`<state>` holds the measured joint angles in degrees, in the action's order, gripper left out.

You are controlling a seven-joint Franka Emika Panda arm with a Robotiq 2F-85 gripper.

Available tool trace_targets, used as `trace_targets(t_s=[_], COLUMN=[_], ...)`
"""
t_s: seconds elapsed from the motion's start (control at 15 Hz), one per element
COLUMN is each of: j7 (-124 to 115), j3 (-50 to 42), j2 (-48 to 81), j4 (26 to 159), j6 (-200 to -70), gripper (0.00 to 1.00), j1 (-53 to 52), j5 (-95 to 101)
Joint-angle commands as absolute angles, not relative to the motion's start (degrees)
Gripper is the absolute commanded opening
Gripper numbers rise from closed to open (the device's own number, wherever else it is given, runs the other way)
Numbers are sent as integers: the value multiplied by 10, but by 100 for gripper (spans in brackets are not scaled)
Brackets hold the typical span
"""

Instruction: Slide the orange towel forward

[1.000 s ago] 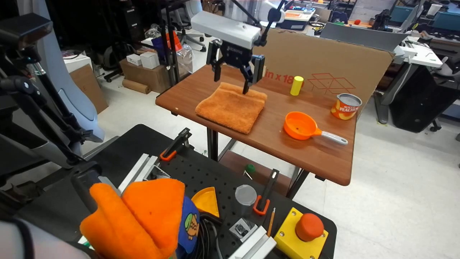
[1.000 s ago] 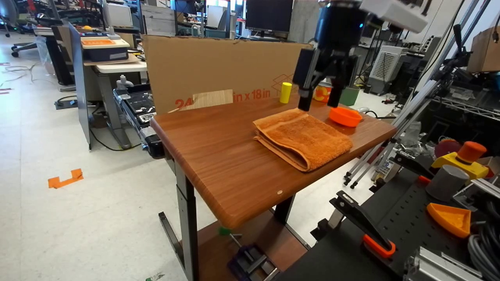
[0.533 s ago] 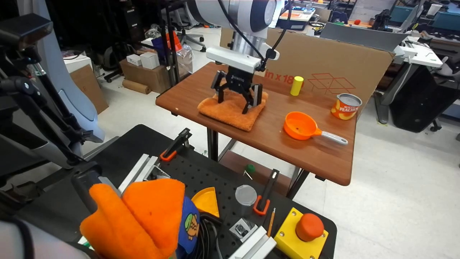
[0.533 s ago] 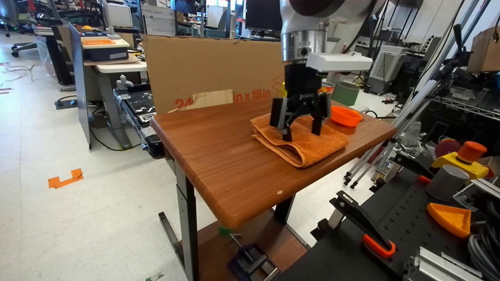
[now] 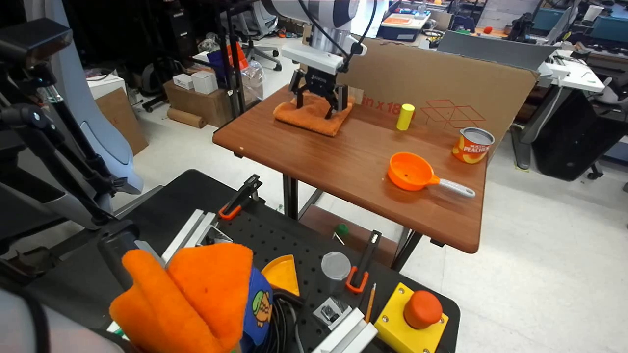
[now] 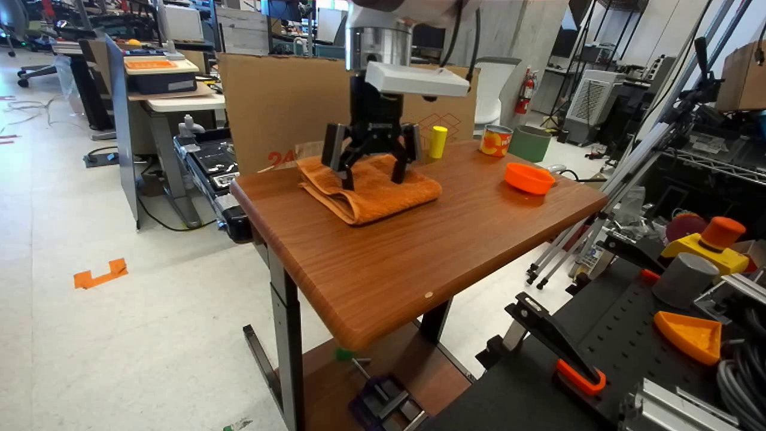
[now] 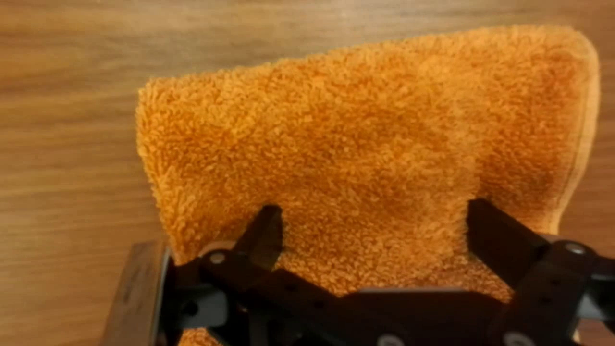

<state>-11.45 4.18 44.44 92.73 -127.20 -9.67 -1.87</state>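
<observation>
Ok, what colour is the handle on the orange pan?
Light grey; the handle shows best in an exterior view.

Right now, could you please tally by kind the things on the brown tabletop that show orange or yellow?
Towels: 1, the folded orange towel
Pans: 1, the grey-handled orange pan
Food cans: 1, the sliced peaches can
Cylinders: 1, the upright yellow cylinder
Total: 4
</observation>
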Motion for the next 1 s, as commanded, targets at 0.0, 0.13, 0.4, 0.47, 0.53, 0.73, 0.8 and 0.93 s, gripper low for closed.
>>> trace_targets(t_s=[0.0,0.13,0.4,0.47,0.53,0.73,0.8,0.93], j7=[-127,-126,-52,-33,-23,-19,-19,-22], j3=[37,37,74,81,86,104,111,125], j2=[533,548,495,465,451,364,339,283], j4=[801,773,817,849,861,955,981,1037], j6=[-1258,-1250,-1169,-1164,-1157,-1208,-1229,-1304], gripper=[100,100,100,100,100,100,100,100], j1=[-106,-106,-92,-92,-93,-96,-96,-95], j5=[-25,-25,-36,-37,-38,-51,-60,-86])
